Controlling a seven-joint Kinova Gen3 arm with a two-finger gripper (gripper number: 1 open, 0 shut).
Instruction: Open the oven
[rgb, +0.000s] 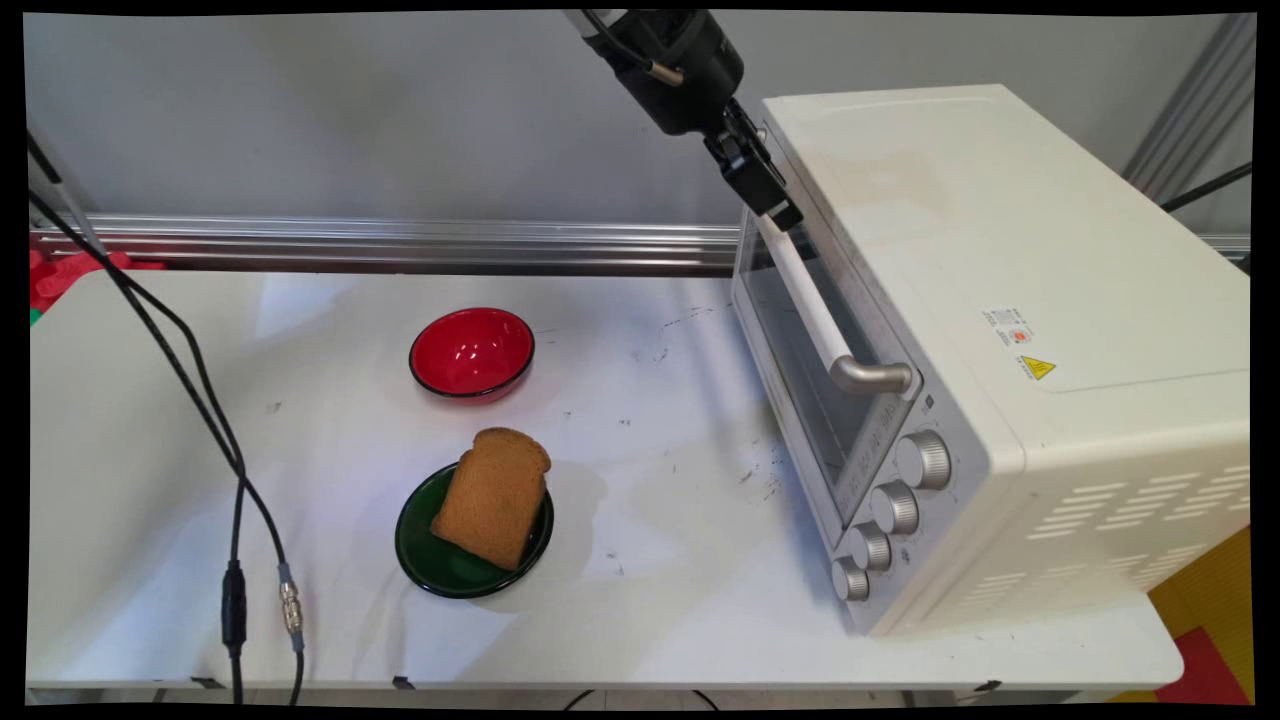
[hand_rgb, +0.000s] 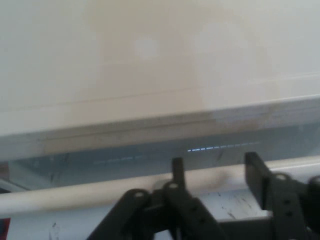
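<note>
My black gripper (rgb: 780, 210) reaches down from the top of the main view to the far end of the white handle bar (rgb: 815, 300) on the door of a white toaster oven (rgb: 1000, 300). In the hand view the gripper (hand_rgb: 216, 167) is open. Its two fingertips (hand_rgb: 255, 167) stand apart over the handle bar (hand_rgb: 75, 197), which runs crosswise just behind them, with the oven (hand_rgb: 150, 75) filling the view beyond. The glass door looks shut.
A slice of brown toast (rgb: 495, 495) leans on a dark green plate (rgb: 440, 570) near the table's front. A red bowl (rgb: 472, 352) sits behind it. Black cables (rgb: 200, 400) hang across the left side. Several knobs (rgb: 920, 460) line the oven's front.
</note>
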